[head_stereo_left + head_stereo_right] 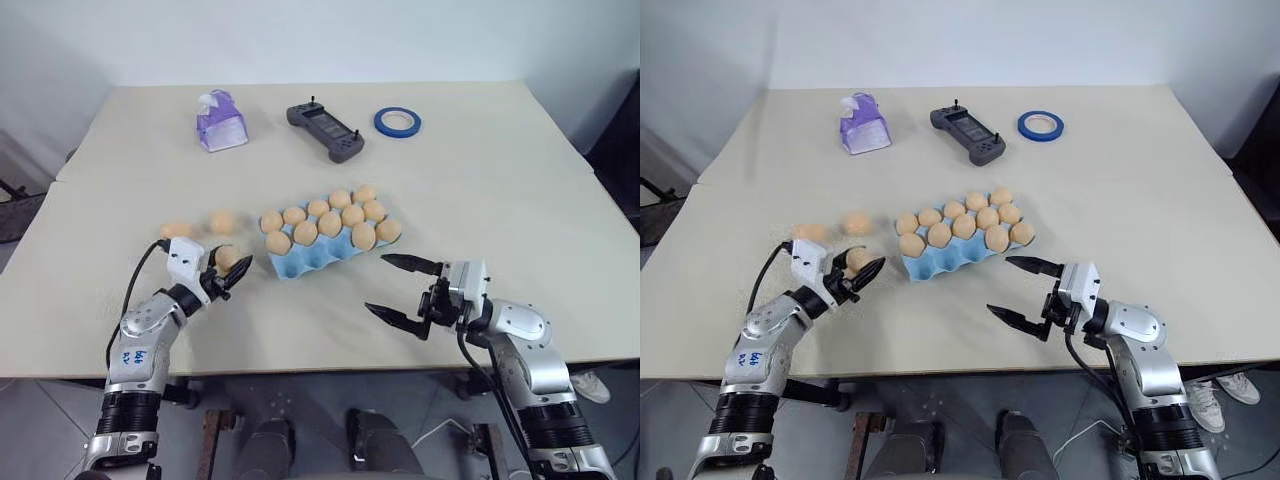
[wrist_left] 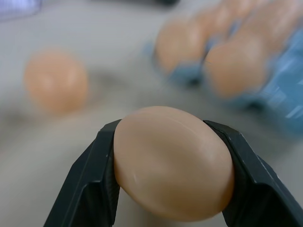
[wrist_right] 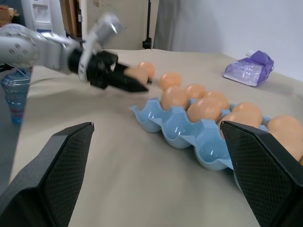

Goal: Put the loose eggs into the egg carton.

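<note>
Table (image 1: 500,220), beige and wide, is filling most of what I am seeing from the head camera. Sitting near its middle is the egg carton (image 1: 300,262), light blue and lying slightly askew, with twelve eggs resting in its far, middle and right-hand near cups while the other near-row cups are standing empty. I am holding my left gripper (image 1: 232,272) just to the left of the carton's near-left corner, its black fingers (image 2: 90,189) clamping one egg (image 2: 173,163) between them, lifted off the table. My right gripper (image 1: 398,287) is hovering off the carton's near-right side, pointing toward it with its fingers spread wide and nothing between them. At the far side of the table I am seeing a purple tissue pack (image 1: 220,122), a dark handheld controller (image 1: 325,129) beside it, and a blue tape roll (image 1: 397,122) further right. Two loose eggs are lying on the table left of the carton: one (image 1: 222,221) nearer the carton, the other (image 1: 176,230) further left, both beyond my left gripper.
</note>
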